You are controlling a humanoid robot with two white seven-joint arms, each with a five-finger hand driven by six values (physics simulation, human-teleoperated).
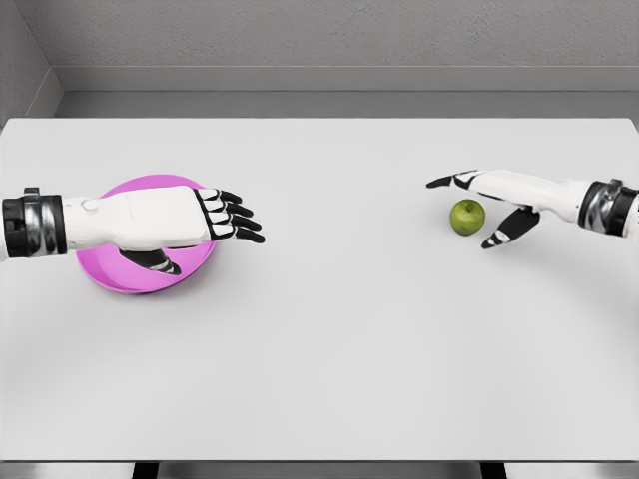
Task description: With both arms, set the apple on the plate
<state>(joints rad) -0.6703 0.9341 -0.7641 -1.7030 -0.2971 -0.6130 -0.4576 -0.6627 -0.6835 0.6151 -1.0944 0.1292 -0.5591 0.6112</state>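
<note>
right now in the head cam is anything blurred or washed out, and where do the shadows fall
Head view: sharp throughout, with no blur or glare; the lighting is soft and even over the white table; only a faint shadow sits under the small green apple; the left hand casts a darker shadow onto the round pink plate; the right hand throws almost none.

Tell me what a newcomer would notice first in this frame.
Probably the pink plate at the table's left, half covered by the left hand hovering over it with fingers extended. Next, the small green apple at the right, sitting on the white table between the open thumb and fingers of the right hand, which does not yet grip it.
</note>
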